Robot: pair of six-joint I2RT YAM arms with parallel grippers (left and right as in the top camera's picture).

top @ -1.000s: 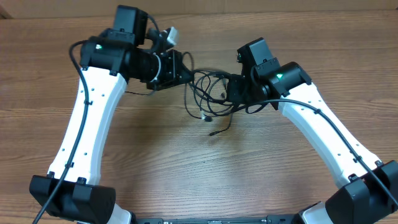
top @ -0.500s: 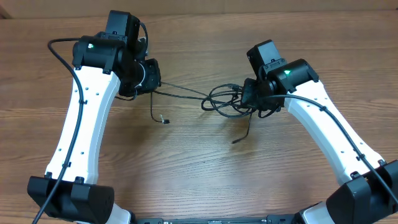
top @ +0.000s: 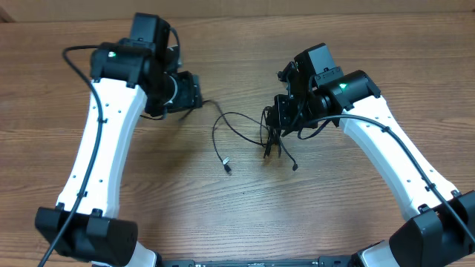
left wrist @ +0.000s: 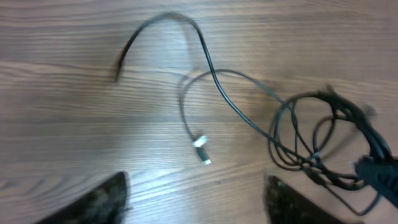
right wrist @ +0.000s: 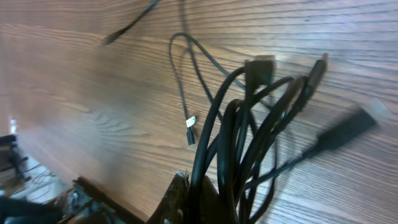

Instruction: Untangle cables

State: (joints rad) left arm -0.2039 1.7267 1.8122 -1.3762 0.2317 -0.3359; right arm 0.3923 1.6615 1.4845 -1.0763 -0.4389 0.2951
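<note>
One drawn-out cable (top: 225, 165) has dropped slack, nine o'clock of the bundle (top: 272, 141) my right end effector (top: 282, 119) grasps; left end effector (left wrist: 196, 198) released.

the cables (top: 245, 127) are black, and one loose plug (left wrist: 200, 142) ends in a silver tip. the table (top: 223, 215) is warm brown with fine, darker wood grain. the left arm (top: 100, 148) and right arm (top: 393, 159) have white links and black joints, each with a small green light (top: 115, 53).
</note>
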